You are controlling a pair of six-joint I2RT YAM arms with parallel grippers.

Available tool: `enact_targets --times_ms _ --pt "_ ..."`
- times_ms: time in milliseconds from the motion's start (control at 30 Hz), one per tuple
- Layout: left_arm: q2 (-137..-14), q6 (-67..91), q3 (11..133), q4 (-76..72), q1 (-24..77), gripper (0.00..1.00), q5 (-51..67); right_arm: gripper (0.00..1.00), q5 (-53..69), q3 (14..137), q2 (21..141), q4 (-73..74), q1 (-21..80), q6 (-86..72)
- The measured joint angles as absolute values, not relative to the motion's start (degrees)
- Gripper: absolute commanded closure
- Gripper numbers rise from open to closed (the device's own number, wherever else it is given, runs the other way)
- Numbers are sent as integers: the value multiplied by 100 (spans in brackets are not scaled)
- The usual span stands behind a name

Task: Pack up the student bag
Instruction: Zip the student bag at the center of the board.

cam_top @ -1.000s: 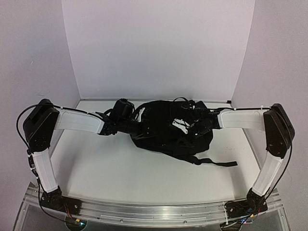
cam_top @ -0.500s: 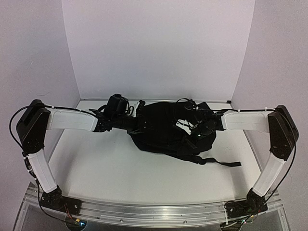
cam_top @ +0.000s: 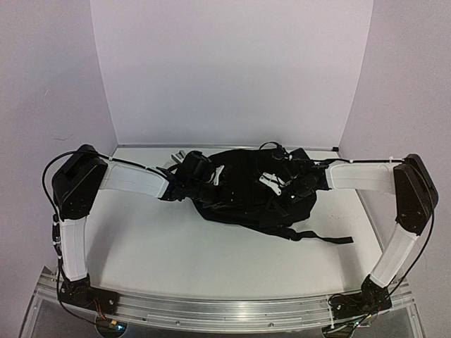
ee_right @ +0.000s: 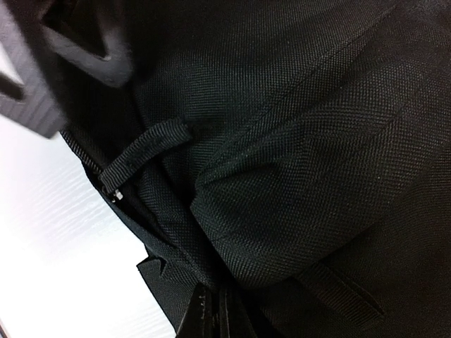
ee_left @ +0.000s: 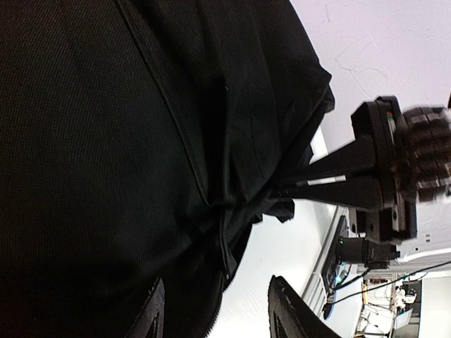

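The student bag (cam_top: 246, 193), a rounded black fabric backpack, lies at the middle back of the white table. My left gripper (cam_top: 211, 186) is at the bag's left side. In the left wrist view it (ee_left: 220, 315) stands open, with the bag's zipped edge (ee_left: 224, 271) running between the fingertips and table showing beside it. My right gripper (cam_top: 287, 189) is on the bag's right side. Its jaws (ee_right: 215, 315) are shut on a fold of the bag's fabric (ee_right: 296, 176). A woven zip pull (ee_right: 144, 155) lies just left of that fold.
A black strap (cam_top: 320, 238) trails from the bag over the table towards the front right. White walls close the back and both sides. A metal rail (cam_top: 225, 306) with both arm bases runs along the near edge.
My left gripper opened and let go of the bag, drew back left, then came right again onto the bag's left side. My right gripper closed on the fabric.
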State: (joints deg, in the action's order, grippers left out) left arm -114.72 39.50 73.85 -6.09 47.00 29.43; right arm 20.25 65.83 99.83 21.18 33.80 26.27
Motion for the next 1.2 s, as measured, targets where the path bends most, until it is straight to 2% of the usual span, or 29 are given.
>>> enact_targets --times_ms 233,433,467,600,667,900,1200 --pt "-11860 3983 7823 -609 4750 52 3026 100 2027 6589 9983 2128 3395 2541" --pt "-12101 4030 8151 -600 4833 62 3151 100 2043 6595 9983 2131 3410 2499" --pt "-12127 4036 8180 -604 4840 66 3166 100 2045 6600 9983 2132 3413 2493" --pt "-12158 4040 8233 -599 4859 92 3246 100 2045 6600 9981 2138 3413 2467" --pt "-12167 4026 8241 -600 4862 99 3261 100 2041 6600 9977 2141 3415 2456" --pt "-11978 3887 8066 -504 4860 100 3077 100 1962 6599 9868 2159 3424 2436" --pt "-10746 3489 7393 -97 4825 100 2507 100 1946 6539 9456 2092 3332 2436"
